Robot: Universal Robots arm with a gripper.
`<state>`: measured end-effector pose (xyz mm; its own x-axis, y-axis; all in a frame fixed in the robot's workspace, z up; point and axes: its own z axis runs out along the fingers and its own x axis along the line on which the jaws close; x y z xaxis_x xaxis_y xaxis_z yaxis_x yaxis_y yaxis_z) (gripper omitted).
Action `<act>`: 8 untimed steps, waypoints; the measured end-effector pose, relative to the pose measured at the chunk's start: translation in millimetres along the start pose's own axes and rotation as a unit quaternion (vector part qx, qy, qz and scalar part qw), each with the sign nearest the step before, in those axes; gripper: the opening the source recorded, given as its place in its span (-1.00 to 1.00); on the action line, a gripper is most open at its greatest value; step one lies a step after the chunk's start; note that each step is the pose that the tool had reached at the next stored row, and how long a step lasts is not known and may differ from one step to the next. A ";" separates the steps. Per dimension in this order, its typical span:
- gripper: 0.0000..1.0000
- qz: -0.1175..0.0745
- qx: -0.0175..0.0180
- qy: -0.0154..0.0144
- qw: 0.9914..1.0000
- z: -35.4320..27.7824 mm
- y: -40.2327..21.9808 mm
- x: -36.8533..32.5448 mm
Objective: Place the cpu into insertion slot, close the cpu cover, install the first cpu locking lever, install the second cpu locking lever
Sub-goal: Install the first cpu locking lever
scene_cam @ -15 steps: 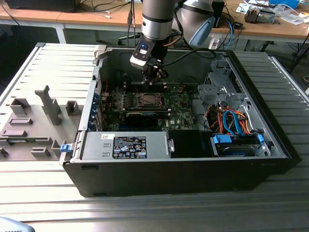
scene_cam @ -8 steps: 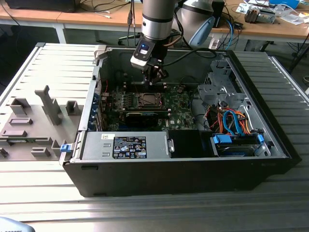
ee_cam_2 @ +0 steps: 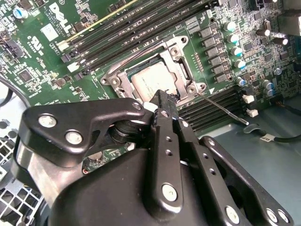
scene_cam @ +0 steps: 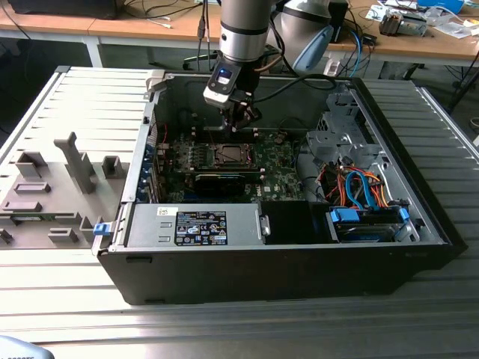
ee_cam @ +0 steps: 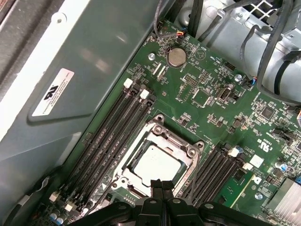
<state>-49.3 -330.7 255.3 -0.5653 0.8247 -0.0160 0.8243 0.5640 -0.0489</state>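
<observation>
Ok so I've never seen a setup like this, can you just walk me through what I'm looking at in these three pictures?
In the exterior view, the grey column coming from above is a robot arm. Its black hand reaches into an open computer case lying on a slatted metal table. The two wrist views come from cameras riding on the arm, looking past the hand at the green circuit board. There the cpu, a silver square chip, lies inside the metal frame of the cpu cover. The hand's fingers are shut together, nothing between them, tips close by that frame.
</observation>
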 end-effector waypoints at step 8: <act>-0.79 -0.011 0.000 -0.001 1.000 0.1 0.0 0.0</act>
<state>-49.3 -330.7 255.2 -0.5826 0.8126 -0.0160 0.8122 0.5813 -0.0489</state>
